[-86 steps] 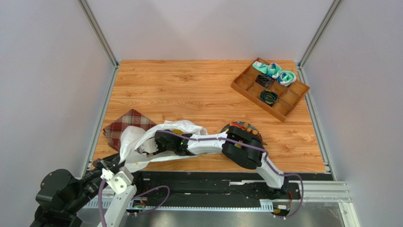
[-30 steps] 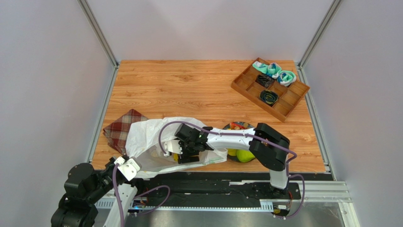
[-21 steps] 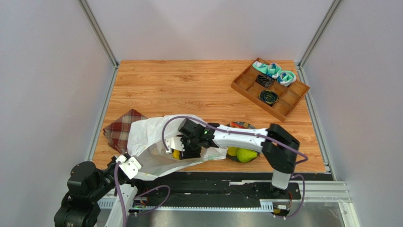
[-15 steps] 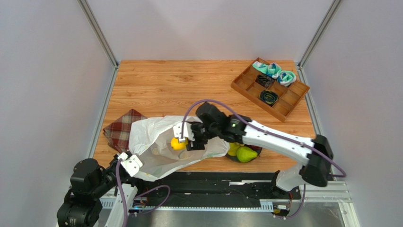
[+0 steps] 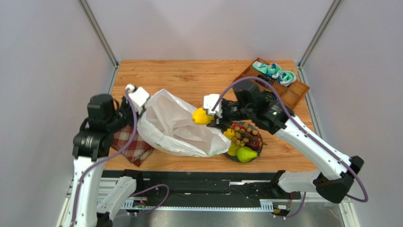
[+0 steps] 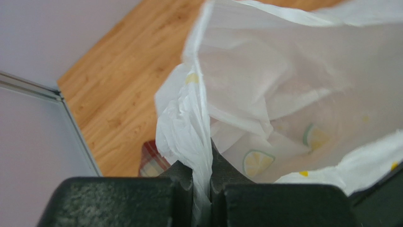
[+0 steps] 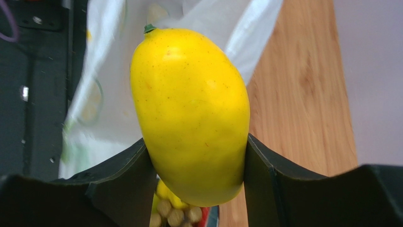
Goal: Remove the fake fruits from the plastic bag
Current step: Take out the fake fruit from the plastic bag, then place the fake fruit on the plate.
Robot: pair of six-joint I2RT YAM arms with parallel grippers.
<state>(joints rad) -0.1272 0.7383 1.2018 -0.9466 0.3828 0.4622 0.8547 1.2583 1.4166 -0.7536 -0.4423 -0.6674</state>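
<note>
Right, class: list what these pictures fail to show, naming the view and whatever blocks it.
Inside the bag: top view, cloudy plastic hides it.
The fruit pile: right wrist view, mostly behind the mango.
Items in the tray: top view, too small, partly behind the right arm.
The cloth: top view, partly under the bag.

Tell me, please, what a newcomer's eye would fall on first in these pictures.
The yellow mango stands out, gripped between the right arm's fingers in the air beside the plastic bag. The bag, pinched at its edge by the left fingers, is pulled up at its left end. Other fruits, including a green pear, lie heaped just right of the bag.
</note>
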